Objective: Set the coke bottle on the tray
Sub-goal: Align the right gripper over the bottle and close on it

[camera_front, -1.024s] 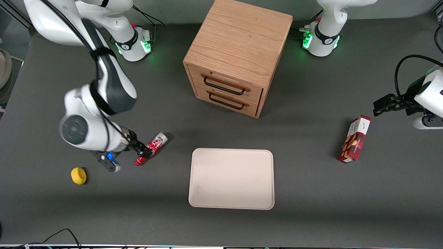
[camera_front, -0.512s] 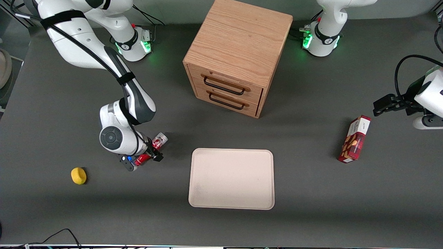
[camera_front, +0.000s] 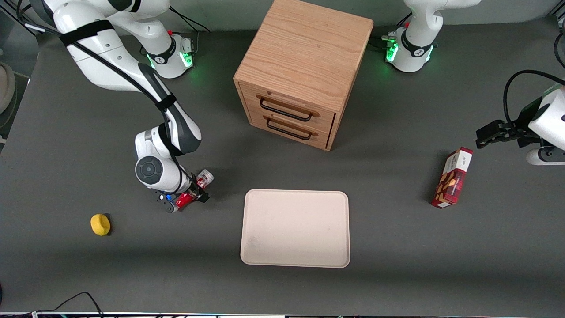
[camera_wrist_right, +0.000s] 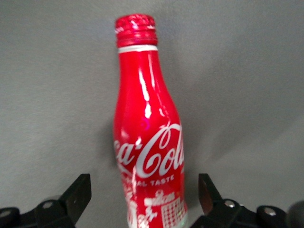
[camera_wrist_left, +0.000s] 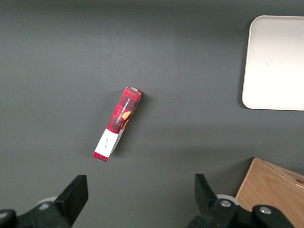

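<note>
The coke bottle (camera_front: 204,178), red with a white script logo, lies on the dark table beside the tray (camera_front: 295,228), toward the working arm's end. Its silver-grey base end points toward the cabinet. My right gripper (camera_front: 193,191) hangs over the bottle's middle and hides part of it. In the right wrist view the bottle (camera_wrist_right: 147,133) lies between the black fingers (camera_wrist_right: 78,192), with a gap on each side; the gripper (camera_wrist_right: 143,190) is open. The beige tray holds nothing and also shows in the left wrist view (camera_wrist_left: 278,61).
A wooden two-drawer cabinet (camera_front: 304,70) stands farther from the front camera than the tray. A yellow object (camera_front: 100,224) lies near the working arm's end. A red-and-white snack box (camera_front: 452,178) lies toward the parked arm's end, also in the left wrist view (camera_wrist_left: 118,123).
My right arm has swung in and its wrist has moved over the bottle, toward the tray. The fingers now straddle the bottle, which lies about where it was.
</note>
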Controlling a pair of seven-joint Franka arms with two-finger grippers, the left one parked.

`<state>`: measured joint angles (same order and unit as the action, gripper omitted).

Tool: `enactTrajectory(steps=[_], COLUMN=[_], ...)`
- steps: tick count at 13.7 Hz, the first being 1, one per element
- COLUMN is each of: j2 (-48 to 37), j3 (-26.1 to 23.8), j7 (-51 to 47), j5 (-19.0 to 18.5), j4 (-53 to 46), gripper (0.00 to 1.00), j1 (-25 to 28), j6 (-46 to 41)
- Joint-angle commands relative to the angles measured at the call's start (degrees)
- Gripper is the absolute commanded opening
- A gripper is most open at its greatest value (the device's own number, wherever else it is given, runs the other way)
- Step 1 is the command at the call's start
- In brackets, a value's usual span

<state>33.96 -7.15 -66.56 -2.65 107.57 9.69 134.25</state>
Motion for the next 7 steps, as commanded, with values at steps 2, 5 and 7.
enactTrajectory(steps=[2,5,7], j2=[1.37,1.29,0.24], j3=[0.03,0.03,0.03], j7=[-1.46,-1.37,-0.94], j5=[-2.35,-3.06,-3.07], j4=[0.45,0.27,0.09], gripper=[0.19,0.00,0.00], j1=[0.06,0.15,0.15], j6=[2.51,2.33,1.99])
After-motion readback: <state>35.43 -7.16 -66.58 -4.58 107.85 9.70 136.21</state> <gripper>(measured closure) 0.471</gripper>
